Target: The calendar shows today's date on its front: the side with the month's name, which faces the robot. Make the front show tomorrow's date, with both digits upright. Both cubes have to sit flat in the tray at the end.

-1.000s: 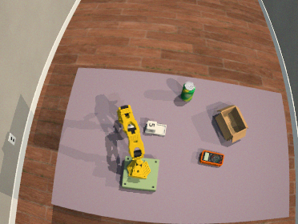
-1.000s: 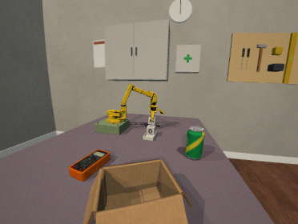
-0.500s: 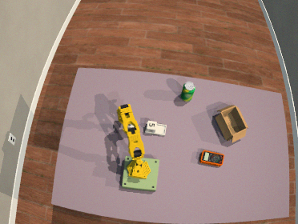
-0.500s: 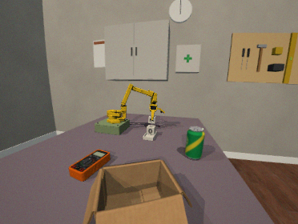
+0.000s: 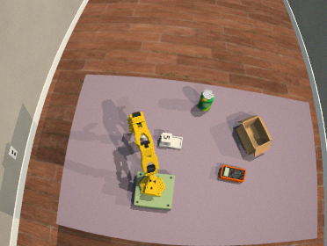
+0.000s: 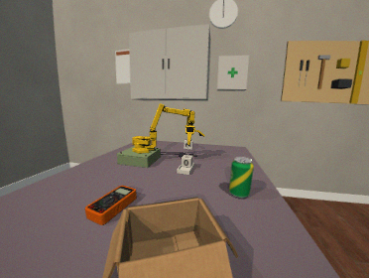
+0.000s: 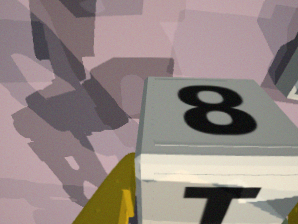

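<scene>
one cube [image 6: 187, 145] [image 7: 215, 117] clamped in the gripper [image 6: 189, 142], raised above the mat, well apart from the open box [image 5: 253, 135] [image 6: 174, 233]

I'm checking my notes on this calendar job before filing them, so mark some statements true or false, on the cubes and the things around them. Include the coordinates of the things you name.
1. The gripper [image 5: 136, 115] [image 6: 188, 143] [image 7: 205, 205] holds a cube marked 8 [image 6: 188, 145] [image 7: 215, 115]. True.
2. Both cubes sit in the tray [image 5: 177, 141] [image 6: 184, 170]. False: only one cube [image 5: 166, 141] [image 6: 186, 161] sits there; the other is in the gripper.
3. The green can [image 5: 206, 102] [image 6: 241, 178] stands upright. True.
4. The multimeter [image 5: 233, 174] [image 6: 111, 205] lies inside the cardboard box [image 5: 246, 140] [image 6: 174, 260]. False: it lies outside the box.
5. The box is closed. False: its top is open.
</scene>
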### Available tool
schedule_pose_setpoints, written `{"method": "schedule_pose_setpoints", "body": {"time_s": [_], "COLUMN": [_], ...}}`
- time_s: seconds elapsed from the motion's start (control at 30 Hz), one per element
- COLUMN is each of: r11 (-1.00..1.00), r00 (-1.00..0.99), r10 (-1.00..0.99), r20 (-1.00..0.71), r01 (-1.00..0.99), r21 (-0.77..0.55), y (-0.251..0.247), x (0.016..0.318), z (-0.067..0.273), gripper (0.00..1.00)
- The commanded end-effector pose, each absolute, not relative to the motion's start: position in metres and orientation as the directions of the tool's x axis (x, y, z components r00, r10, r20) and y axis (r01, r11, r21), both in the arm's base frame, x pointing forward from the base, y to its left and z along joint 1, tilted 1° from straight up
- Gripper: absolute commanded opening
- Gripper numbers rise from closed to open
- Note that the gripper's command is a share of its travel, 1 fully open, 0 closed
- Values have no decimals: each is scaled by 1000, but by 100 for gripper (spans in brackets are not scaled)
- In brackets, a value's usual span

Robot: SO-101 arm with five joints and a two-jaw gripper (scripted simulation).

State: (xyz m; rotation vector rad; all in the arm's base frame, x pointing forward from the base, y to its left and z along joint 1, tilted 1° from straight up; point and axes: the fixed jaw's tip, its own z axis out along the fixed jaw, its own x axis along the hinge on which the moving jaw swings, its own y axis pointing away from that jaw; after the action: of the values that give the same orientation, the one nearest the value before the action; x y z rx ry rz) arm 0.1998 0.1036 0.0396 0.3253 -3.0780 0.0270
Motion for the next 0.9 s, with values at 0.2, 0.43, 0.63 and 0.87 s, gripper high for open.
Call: {"method": "schedule_pose_setpoints", "body": {"time_s": [0.2, 0.43, 0.63, 0.87], "r11": [978, 978, 978, 978], "r00": [-978, -977, -977, -977], "r10": [-209, -206, -206, -206], "r20": [9, -46, -46, -46], "r01": [-209, -207, -207, -207], "r21": [-2, 11, 11, 11], "y": [105, 107, 107, 107], "x": [203, 207, 207, 207], "z": [52, 64, 64, 64], "gripper": [0, 0, 0, 0]}}
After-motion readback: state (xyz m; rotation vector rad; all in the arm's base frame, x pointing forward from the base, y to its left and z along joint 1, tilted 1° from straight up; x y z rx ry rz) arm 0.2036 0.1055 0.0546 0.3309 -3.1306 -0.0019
